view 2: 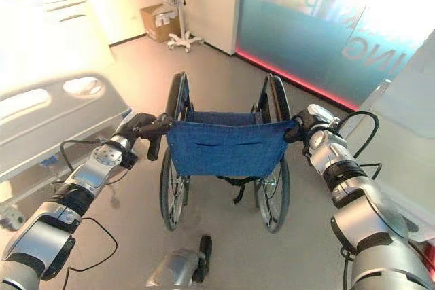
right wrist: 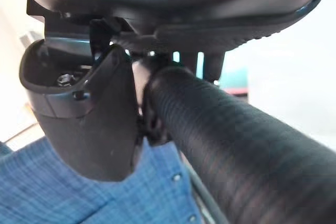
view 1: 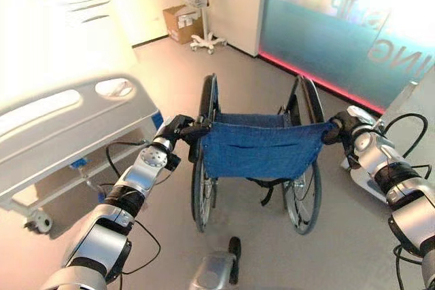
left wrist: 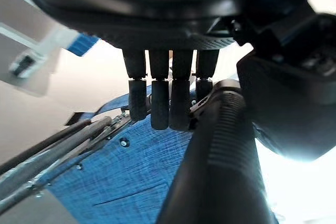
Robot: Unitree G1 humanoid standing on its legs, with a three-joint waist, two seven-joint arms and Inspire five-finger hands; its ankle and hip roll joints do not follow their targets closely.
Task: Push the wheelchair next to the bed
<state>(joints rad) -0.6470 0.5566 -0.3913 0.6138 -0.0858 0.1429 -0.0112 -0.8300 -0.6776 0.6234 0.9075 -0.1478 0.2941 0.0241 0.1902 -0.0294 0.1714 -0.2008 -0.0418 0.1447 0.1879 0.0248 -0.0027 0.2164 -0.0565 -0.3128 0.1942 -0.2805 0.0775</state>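
Note:
The wheelchair stands in the middle of the floor with its blue cloth backrest facing me and its big wheels on either side. My left hand is at its left push handle. In the left wrist view the ribbed black handle runs between the curled fingers and the thumb. My right hand holds the right push handle, with the thumb pressed beside it. The hospital bed, with its grey-white end board, lies to the left of the wheelchair, a short gap away.
A frosted glass wall with a red strip at its foot runs along the right. A wheeled stand and a cardboard box sit at the far wall. A white surface is close by my right arm.

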